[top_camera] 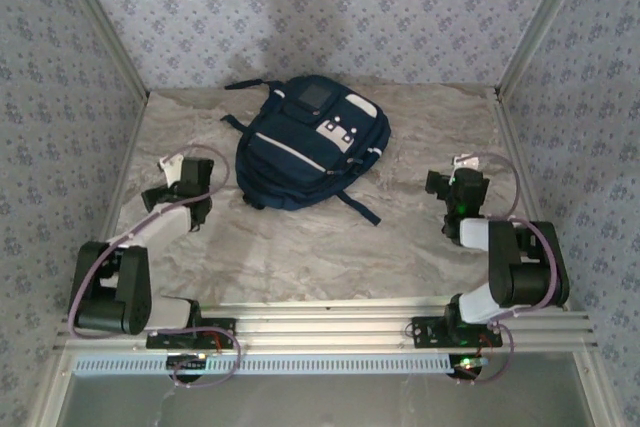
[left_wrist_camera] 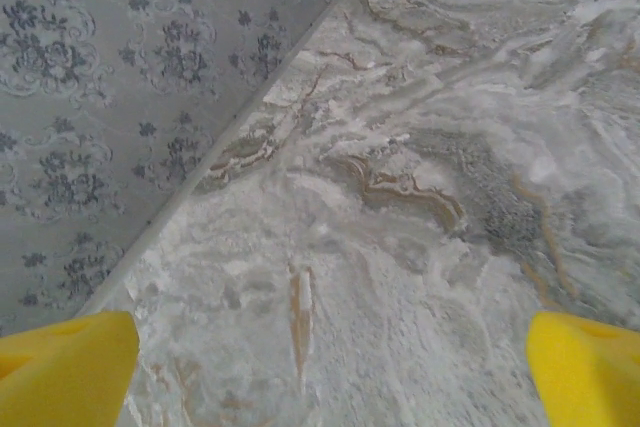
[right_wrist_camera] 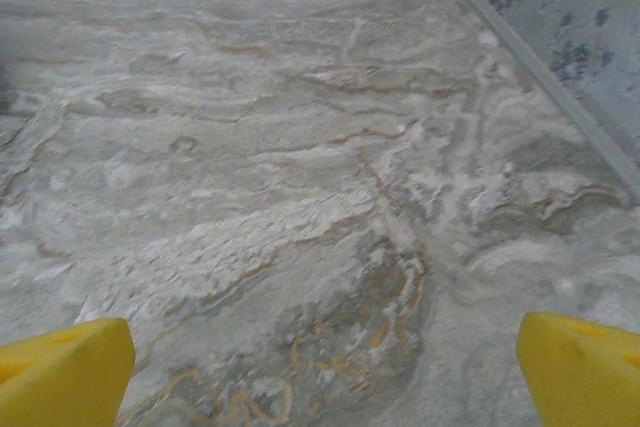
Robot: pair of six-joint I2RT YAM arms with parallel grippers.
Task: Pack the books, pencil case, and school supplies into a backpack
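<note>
The navy backpack with white trim and grey patches lies flat at the back middle of the marble table, and looks closed. My left gripper hovers low to its left, apart from it. Its yellow fingers are spread wide with bare table between them, so my left gripper is open. My right gripper sits to the backpack's right, well away from it. It is open too, yellow fingers wide over bare marble. The books, pencil case and school supplies are out of view.
A dark strap trails from the backpack toward the table's middle. Patterned walls close in the table on the left, back and right. The left wall runs close beside my left gripper.
</note>
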